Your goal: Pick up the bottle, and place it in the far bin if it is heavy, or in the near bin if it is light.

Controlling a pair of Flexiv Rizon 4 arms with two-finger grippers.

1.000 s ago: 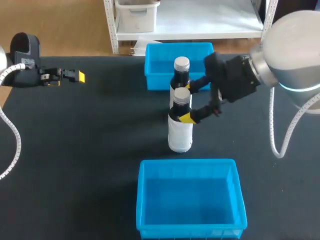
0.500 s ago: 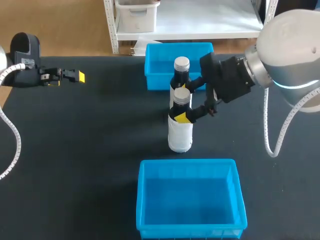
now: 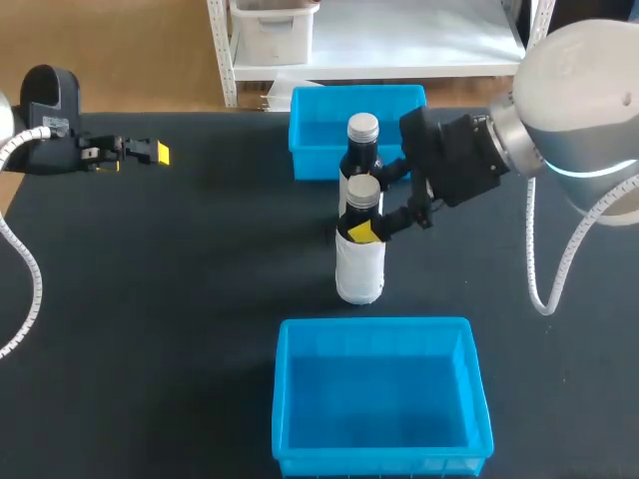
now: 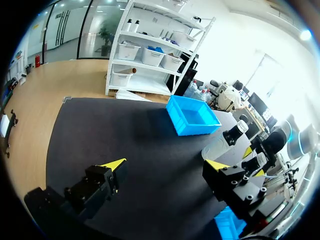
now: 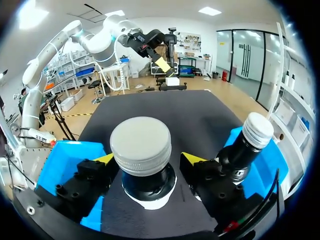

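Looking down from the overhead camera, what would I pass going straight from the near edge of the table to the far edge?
near blue bin → front bottle → second bottle right behind it → far blue bin

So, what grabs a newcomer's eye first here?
Two dark, silver-capped glass bottles stand mid-table, the nearer bottle before the farther bottle, between the near blue plastic bin and far blue plastic bin. The right gripper sits around the nearer one's neck; the left gripper hangs far left.
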